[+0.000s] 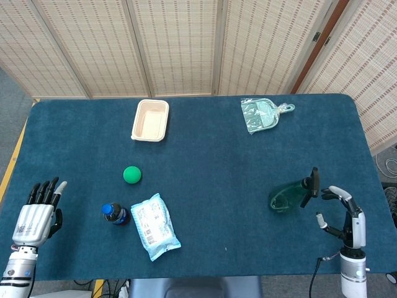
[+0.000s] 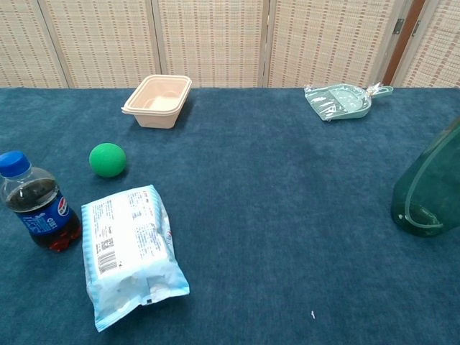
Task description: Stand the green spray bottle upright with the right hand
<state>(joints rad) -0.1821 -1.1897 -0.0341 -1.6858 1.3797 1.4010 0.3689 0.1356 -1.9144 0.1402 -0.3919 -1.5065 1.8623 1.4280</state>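
- Green spray bottle (image 1: 286, 198) stood at approx 4 o'clock on the table (image 1: 211, 155), near the right edge; seen from above its base sat left, black trigger head at its 3 o'clock. In the chest view the body (image 2: 430, 188) looked upright w/ a slight lean, partly cut off by the frame, so can't be sure it was square on its base.
- Right hand (image 1: 340, 208) was just beside the bottle at its 3 o'clock, fingers spread & apart, holding nothing, not touching it. Judged: bottle standing unaided, so the righting step looked done or nearly so.
- Left hand (image 1: 38, 214) lay at approx 8 o'clock by the left edge, fingers straight & open, empty; prob parked clear since the task is right-hand only.
- Room: bare cloth round the bottle from 6 to 12 o'clock. Table edge close behind the right hand, so pulling back looked easy.
- Well apart, left half: green ball (image 1: 131, 174), cola bottle (image 1: 115, 213), wipes packet (image 1: 154, 226). Far side: beige tray (image 1: 150, 120) at 11, wrapped dustpan (image 1: 263, 114) at 1.
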